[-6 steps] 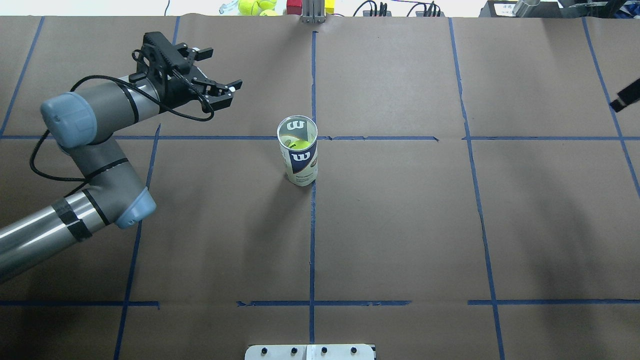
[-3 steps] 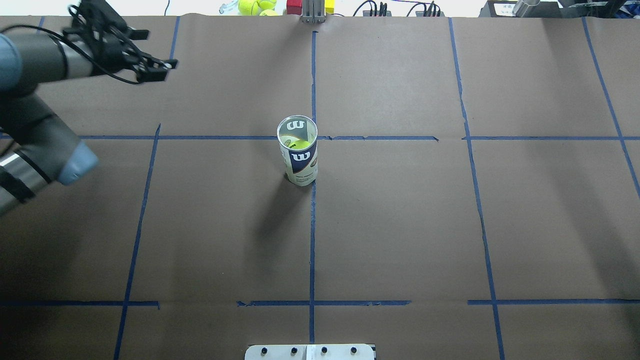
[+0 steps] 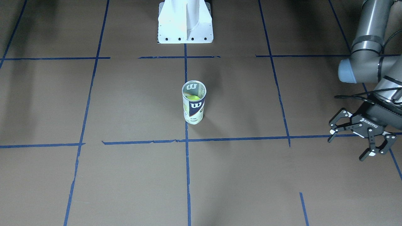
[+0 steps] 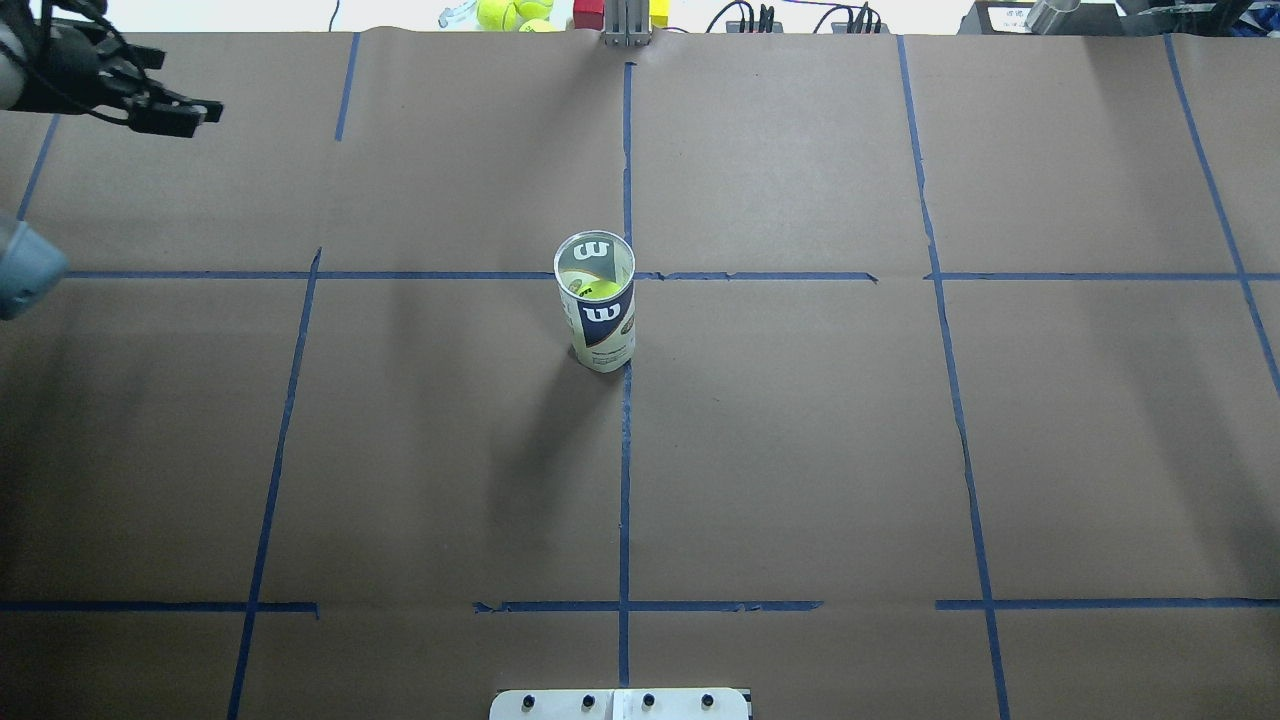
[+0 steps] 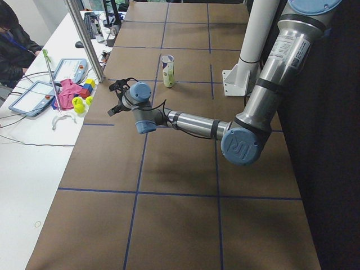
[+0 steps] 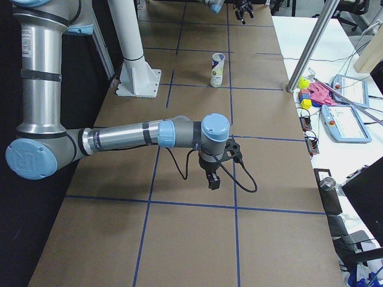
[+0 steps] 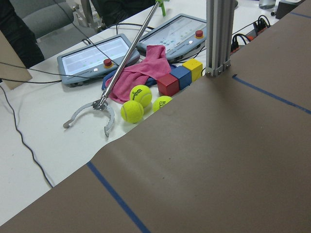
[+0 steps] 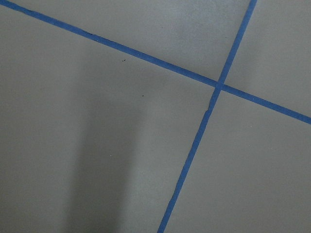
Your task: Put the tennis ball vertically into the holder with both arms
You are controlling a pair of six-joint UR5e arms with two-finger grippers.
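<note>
Shows tennis ball (image 4: 597,290) seated inside upright clear tennis-ball can (image 3: 194,108) at centre of surface (image 4: 800,450); likely light, fuzzy, springy, best pinched across its middle. Shows left gripper (image 3: 348,146) fingers spread, empty, at can's 3 o'clock in front-facing view; cannot tell for right gripper (image 6: 211,182).

Overhead and front cameras face oppositely, sharing central holder (image 4: 597,318).
</note>
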